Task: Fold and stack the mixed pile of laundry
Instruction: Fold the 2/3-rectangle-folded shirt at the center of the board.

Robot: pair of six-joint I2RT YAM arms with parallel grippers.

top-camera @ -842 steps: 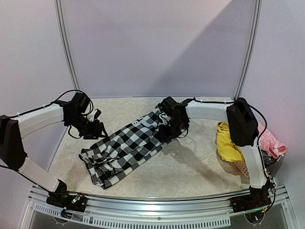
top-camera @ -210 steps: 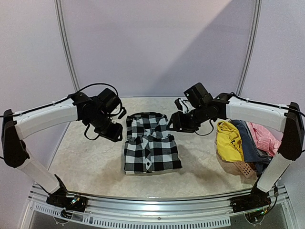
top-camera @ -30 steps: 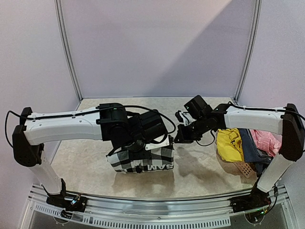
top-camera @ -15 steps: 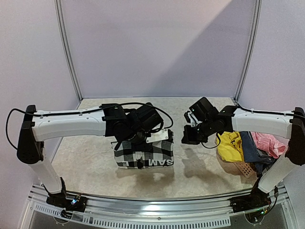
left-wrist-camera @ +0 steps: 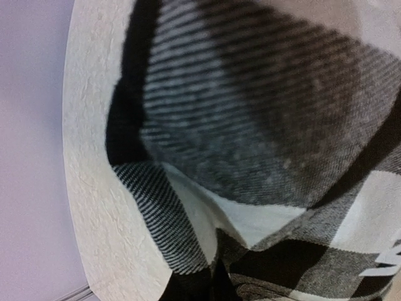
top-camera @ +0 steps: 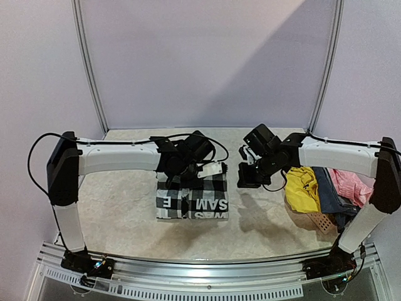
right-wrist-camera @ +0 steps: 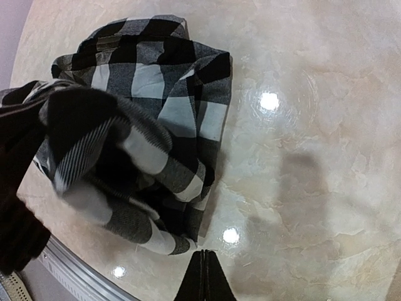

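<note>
Lifting away with your left gripper (top-camera: pixel 188 174) clenched on the far edge of the folded checked shirt (top-camera: pixel 191 205), at centre, you risk dragging the fold open. Your right gripper (top-camera: pixel 246 179), just right of it, is clenched empty, pinning nothing. The remaining laundry pile (top-camera: pixel 326 188) lies at the right edge.

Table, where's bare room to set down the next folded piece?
Bare table left of the checked shirt, and the near strip before it. The right edge is crowded: laundry pile and basket; the right gripper hovers between.
</note>
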